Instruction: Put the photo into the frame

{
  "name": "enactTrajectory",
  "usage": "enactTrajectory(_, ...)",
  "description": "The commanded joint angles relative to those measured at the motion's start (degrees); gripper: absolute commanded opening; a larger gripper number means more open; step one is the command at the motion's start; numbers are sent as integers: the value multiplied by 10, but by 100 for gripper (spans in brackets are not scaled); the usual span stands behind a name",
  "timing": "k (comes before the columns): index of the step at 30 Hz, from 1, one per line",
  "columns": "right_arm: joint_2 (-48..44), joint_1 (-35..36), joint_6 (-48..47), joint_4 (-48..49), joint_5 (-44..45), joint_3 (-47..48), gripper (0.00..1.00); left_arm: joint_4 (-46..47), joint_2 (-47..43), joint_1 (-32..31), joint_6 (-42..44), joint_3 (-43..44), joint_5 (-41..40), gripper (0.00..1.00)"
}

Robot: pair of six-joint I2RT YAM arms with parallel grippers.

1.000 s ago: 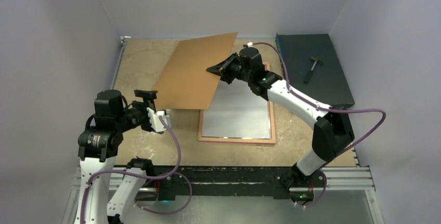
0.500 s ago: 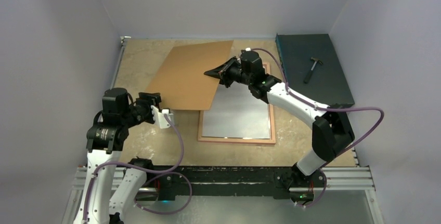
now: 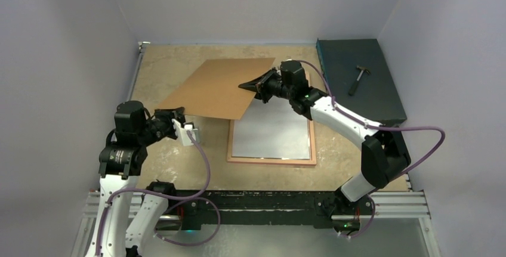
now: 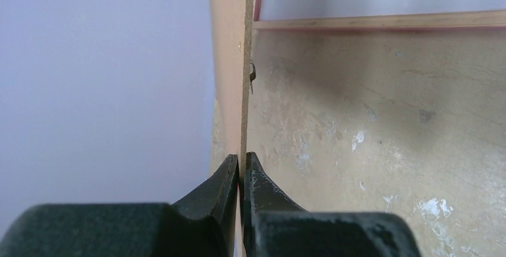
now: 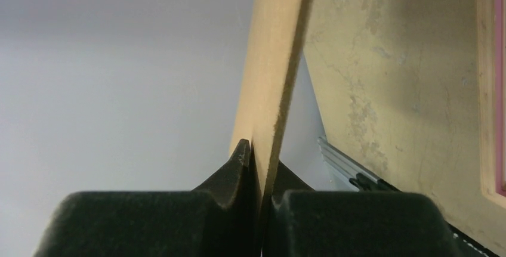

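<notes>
**Both arms hold one brown backing board [image 3: 218,89], now flatter and with its far edge nearer than a second ago.**

Top view: the left gripper [image 3: 175,115] is clamped on the board's near-left corner and the right gripper [image 3: 250,84] on its right edge. One frame [image 3: 271,160] lies wood-side up on the table [image 3: 161,155], its far-left corner hidden by the raised board. I cannot tell whether its pale inside is the photo. One hammer [image 3: 358,78] lies on a dark pad [image 3: 364,105].
Left wrist: both fingers [image 4: 218,188] pinch the board's edge, with a frame rail beyond.
Right wrist: its fingers [image 5: 230,176] grip the board likewise.
</notes>
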Motion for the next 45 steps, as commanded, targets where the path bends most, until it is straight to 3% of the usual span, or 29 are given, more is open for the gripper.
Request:
enactTrajectory(1, -26, 12, -115, -24, -91, 30, 14, 50, -2, -1, -31, 5, 51, 0)
enactTrajectory(4, -29, 11, -154, -50, -104, 29, 41, 52, 12, -1, -31, 15, 48, 0)
enactTrajectory(8, -26, 8, -220, -103, -123, 43, 53, 23, 42, -1, -19, 56, 52, 0)
enactTrajectory(13, -25, -2, -287, -134, -148, 64, 59, -20, 61, -1, 19, 86, 67, 0)
enactTrajectory(17, -19, -9, -399, -182, -156, 108, 64, -12, 61, -1, 19, 97, 58, 0)
enactTrajectory(21, -37, -11, -520, -229, -81, 139, 66, -35, 70, -1, 25, 123, 55, 0)
enactTrajectory(28, -135, -12, -639, -139, 13, 55, 71, -52, 76, -1, 27, 142, 61, 0)
enactTrajectory(34, -116, -12, -621, -167, -13, 45, 84, -10, 62, -1, 18, 121, 68, 0)
enactTrajectory(36, -100, -12, -609, -162, -55, 37, 98, 38, 39, -1, 4, 101, 69, 0)
enactTrajectory(41, -95, -12, -577, -133, -98, 4, 99, 138, 2, -1, -18, 62, 67, 0)
enactTrajectory(45, -92, -13, -565, -140, -101, 8, 99, 130, 16, -1, -24, 84, 66, 0)
